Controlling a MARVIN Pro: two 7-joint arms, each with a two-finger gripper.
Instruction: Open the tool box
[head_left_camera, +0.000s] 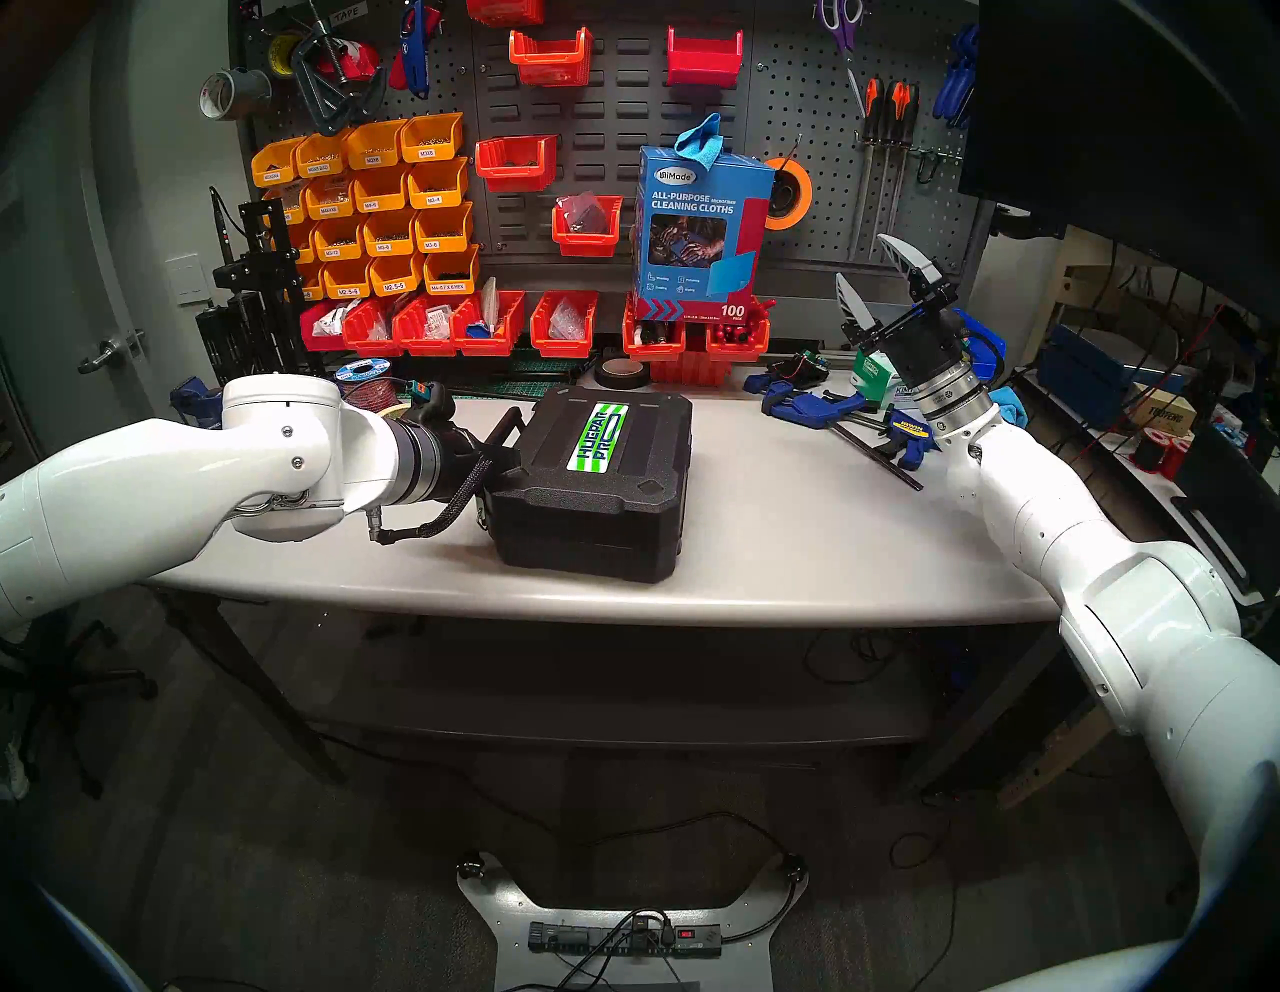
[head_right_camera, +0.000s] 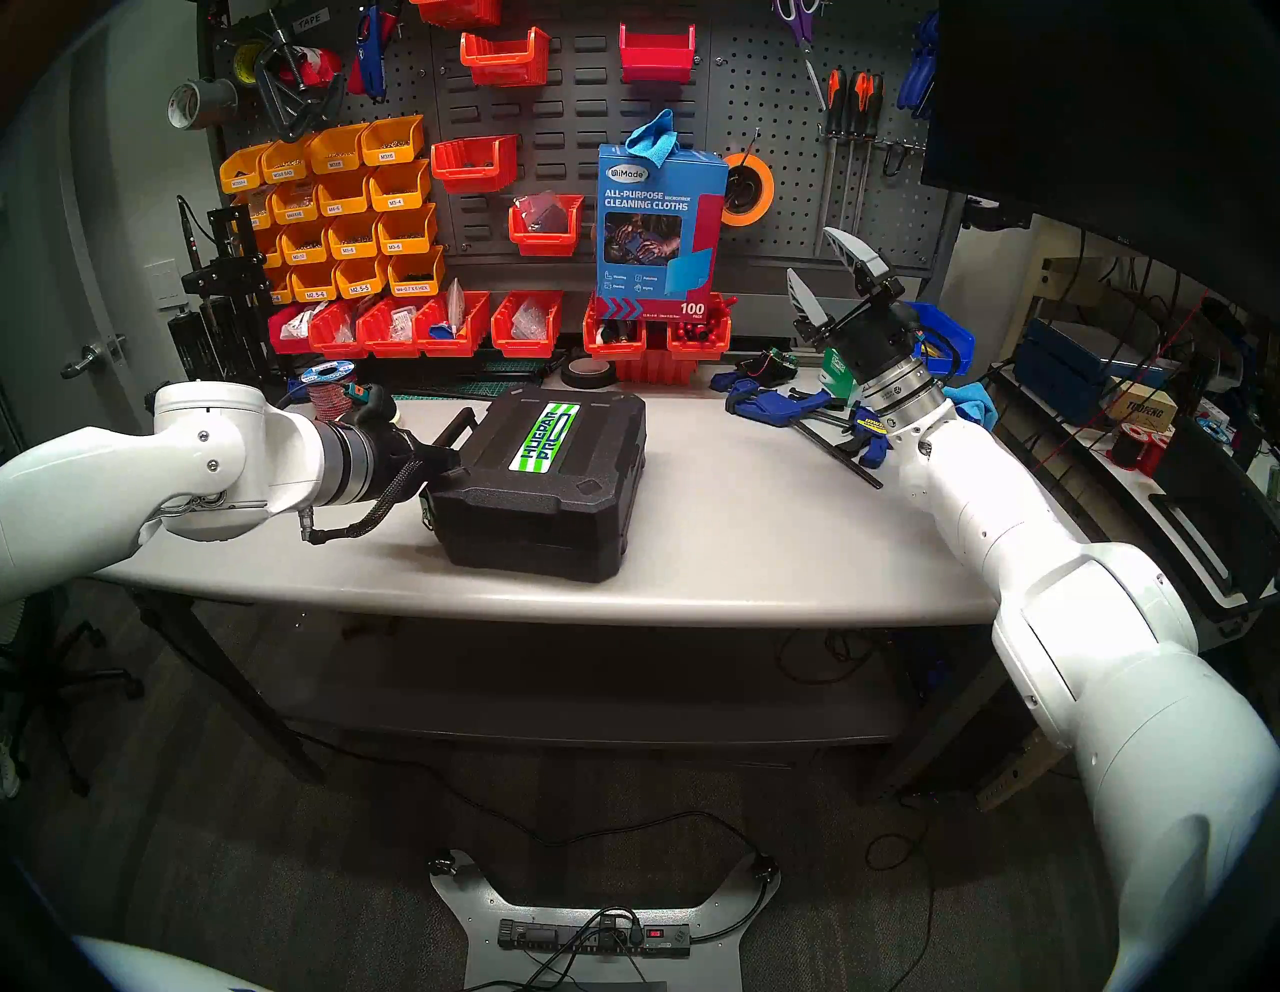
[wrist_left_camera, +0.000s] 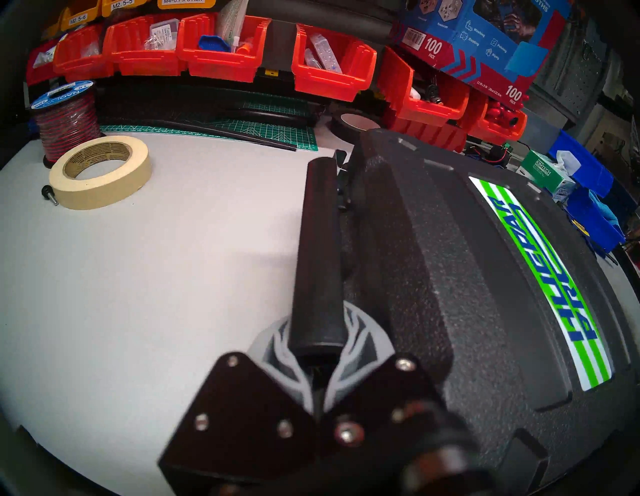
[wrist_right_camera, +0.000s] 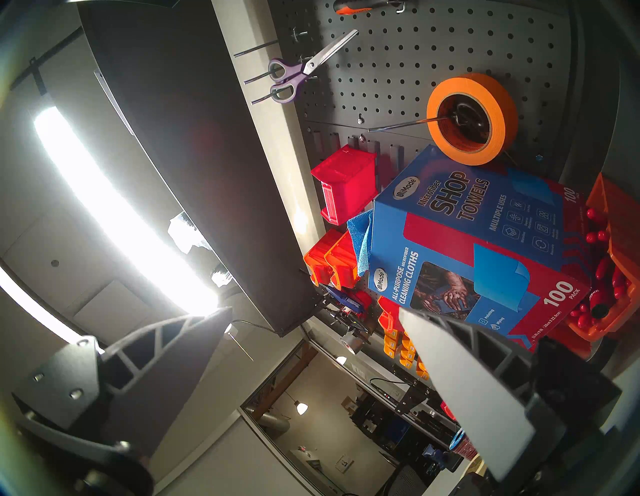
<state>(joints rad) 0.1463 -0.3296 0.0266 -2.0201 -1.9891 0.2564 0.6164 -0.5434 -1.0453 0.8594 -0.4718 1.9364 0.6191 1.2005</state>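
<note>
- The left gripper (wrist_left_camera: 317, 360) at centre left is clamped on the tool box (head_left_camera: 596, 478) handle (wrist_left_camera: 317, 256).
- The right gripper (head_left_camera: 883, 287) at upper right is spread wide, empty.

The tool box (head_left_camera: 596, 485) is black hard plastic, matt and grainy, with a smooth glossy sticker (head_left_camera: 597, 438) on its lid. Beneath it the table (head_left_camera: 796, 540) is smooth, matt grey. Behind the tool box stands a printed cardboard cleaning-cloths box (head_left_camera: 699, 228).
</note>
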